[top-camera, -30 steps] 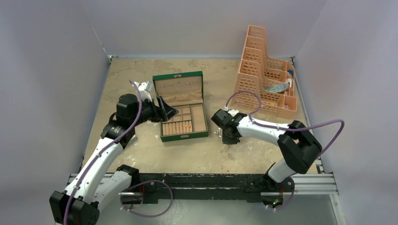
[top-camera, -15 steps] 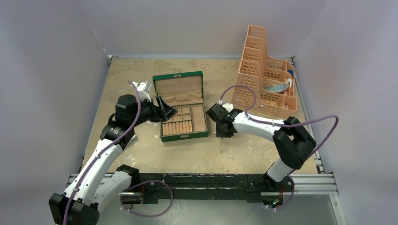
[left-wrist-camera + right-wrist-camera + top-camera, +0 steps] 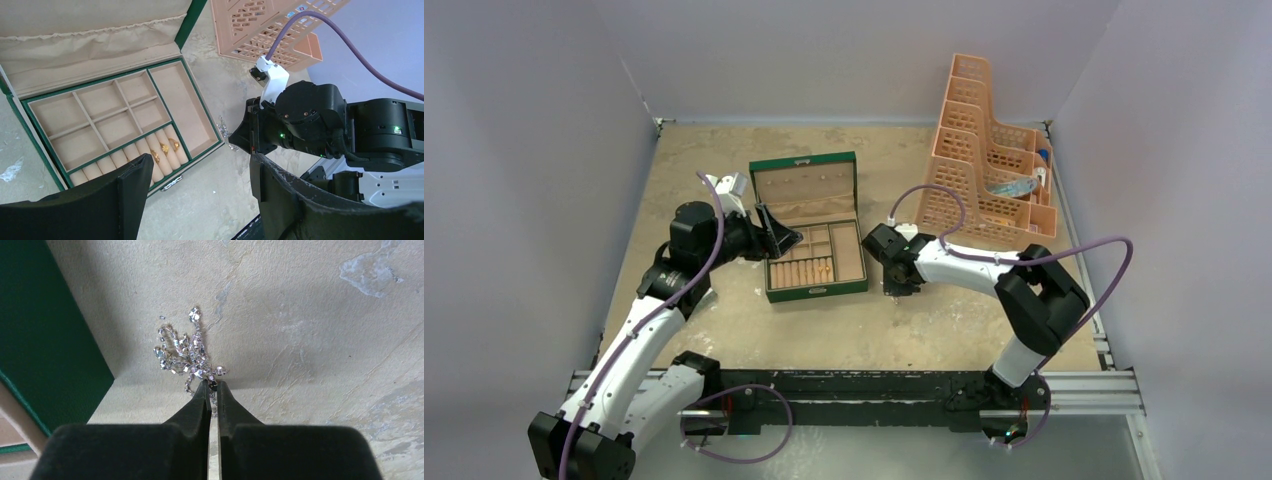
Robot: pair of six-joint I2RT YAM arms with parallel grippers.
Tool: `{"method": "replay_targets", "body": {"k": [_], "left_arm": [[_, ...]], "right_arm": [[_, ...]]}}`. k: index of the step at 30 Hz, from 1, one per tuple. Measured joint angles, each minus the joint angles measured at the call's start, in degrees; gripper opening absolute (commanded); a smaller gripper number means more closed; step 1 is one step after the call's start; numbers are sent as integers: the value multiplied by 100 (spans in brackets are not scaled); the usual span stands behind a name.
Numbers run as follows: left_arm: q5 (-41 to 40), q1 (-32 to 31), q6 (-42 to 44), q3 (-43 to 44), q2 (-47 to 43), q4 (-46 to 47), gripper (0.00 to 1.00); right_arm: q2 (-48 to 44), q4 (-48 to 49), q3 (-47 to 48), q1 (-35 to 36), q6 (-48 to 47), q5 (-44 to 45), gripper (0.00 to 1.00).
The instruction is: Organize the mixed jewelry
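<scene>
A silvery chain [image 3: 184,351] lies bunched on the table just right of the green box [image 3: 45,340]. My right gripper [image 3: 212,385] points down at it, shut on a strand of the chain at its tips. In the top view that gripper [image 3: 894,289] is right beside the box's right wall [image 3: 866,262]. Three small gold rings [image 3: 163,149] sit in the ring rolls at the front of the open box [image 3: 176,131]; the chain [image 3: 223,131] shows beside it. My left gripper [image 3: 785,238] hovers open over the box's left side, nothing between its fingers [image 3: 135,185].
A tall orange lattice organizer [image 3: 989,170] stands at the back right and holds a few small items. The box lid [image 3: 804,187] stands upright behind the compartments. Grey walls close in the table on three sides.
My right gripper has moved left toward the green box and its jaws have closed onto the chain. The left arm has not moved.
</scene>
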Motion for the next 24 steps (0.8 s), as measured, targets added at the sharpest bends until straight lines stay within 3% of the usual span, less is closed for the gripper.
{"method": "replay_targets", "body": {"k": [12, 24], "left_arm": [[-20, 0, 0, 0, 0, -2, 70], [-9, 0, 0, 0, 76, 4, 71]], "right_arm": [[-74, -348, 225, 22, -57, 682, 0], [-1005, -833, 990, 22, -509, 1749, 0]]}}
